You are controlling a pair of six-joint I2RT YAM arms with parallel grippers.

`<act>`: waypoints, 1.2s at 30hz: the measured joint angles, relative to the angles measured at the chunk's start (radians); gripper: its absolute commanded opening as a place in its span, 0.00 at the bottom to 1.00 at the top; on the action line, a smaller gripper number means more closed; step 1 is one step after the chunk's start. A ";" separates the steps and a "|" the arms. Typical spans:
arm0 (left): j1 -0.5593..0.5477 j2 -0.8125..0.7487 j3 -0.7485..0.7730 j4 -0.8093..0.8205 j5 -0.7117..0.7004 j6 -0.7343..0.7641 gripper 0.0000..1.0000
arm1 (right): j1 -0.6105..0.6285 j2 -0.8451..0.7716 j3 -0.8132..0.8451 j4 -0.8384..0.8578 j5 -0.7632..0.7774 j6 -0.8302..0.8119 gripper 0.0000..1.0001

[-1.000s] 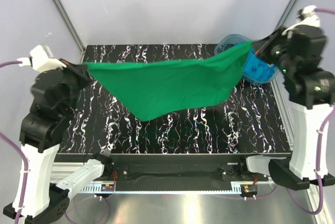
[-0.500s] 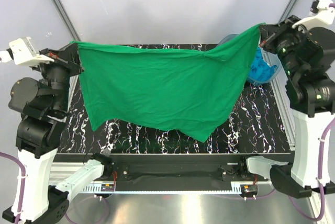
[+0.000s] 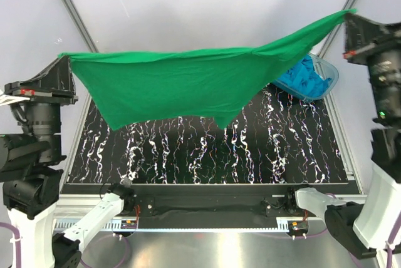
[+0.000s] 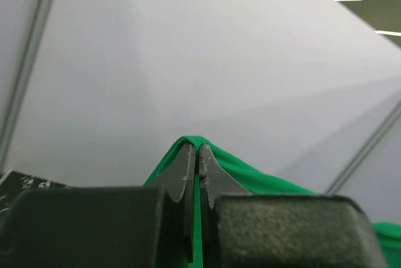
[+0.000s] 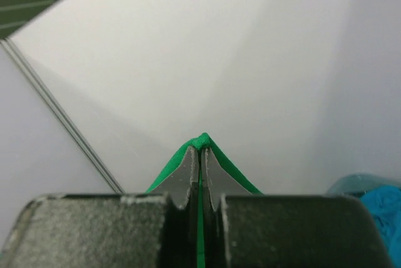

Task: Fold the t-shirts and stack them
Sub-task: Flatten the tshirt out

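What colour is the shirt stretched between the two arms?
The t-shirt is plain bright green; top external view.

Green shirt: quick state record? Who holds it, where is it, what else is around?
item: green shirt
state: unfolded, stretched in the air above the table
left gripper: shut on one top corner
right gripper: shut on the other top corner
tub: far right of table, blue shirts bunched inside

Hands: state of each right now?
left hand: closed, pinching one end of the green t-shirt.
right hand: closed, pinching the opposite end of the same shirt.
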 measured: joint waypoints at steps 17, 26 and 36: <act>0.000 0.127 0.115 0.134 0.037 0.041 0.00 | 0.000 0.098 0.092 0.089 0.011 -0.088 0.00; 0.001 0.318 0.167 0.161 0.023 0.129 0.00 | 0.000 0.197 0.132 0.113 0.022 -0.131 0.00; 0.001 0.012 -0.034 0.090 0.039 0.117 0.00 | 0.000 -0.043 -0.084 0.072 0.064 -0.143 0.00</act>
